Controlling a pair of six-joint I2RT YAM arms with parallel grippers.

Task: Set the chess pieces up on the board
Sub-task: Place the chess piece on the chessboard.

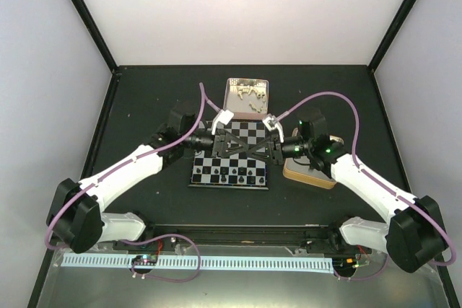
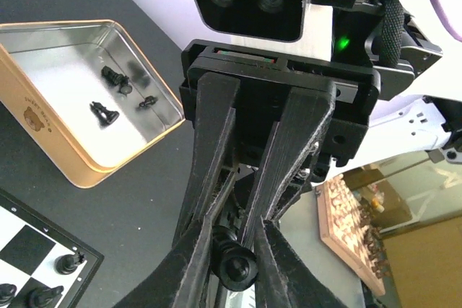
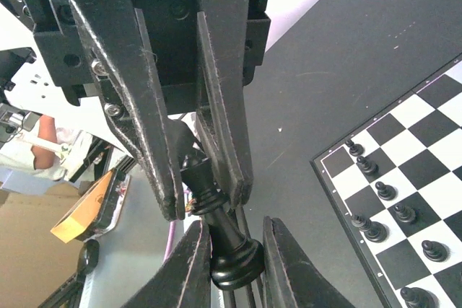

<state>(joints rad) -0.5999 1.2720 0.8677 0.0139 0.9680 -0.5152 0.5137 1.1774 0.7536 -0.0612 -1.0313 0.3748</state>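
Note:
Both grippers meet tip to tip above the board (image 1: 193, 178). One black chess piece (image 3: 216, 207), a tall one with a collared head, hangs between them. My right gripper (image 3: 234, 250) is shut on its round base. My left gripper (image 2: 231, 265) is shut on its head end (image 2: 237, 266), and its fingers (image 3: 137, 106) reach in from the top of the right wrist view. Several black pieces (image 1: 229, 176) stand on the board's near rows; a row of them (image 3: 375, 189) also shows in the right wrist view. Cream pieces (image 1: 249, 94) lie in the far tin.
A pink tin (image 1: 229, 95) sits just beyond the board. A gold-walled tin (image 2: 130, 160) lies right of the board, under my right arm, with three black pieces (image 2: 114, 77) in it. Purple cables arch over both wrists.

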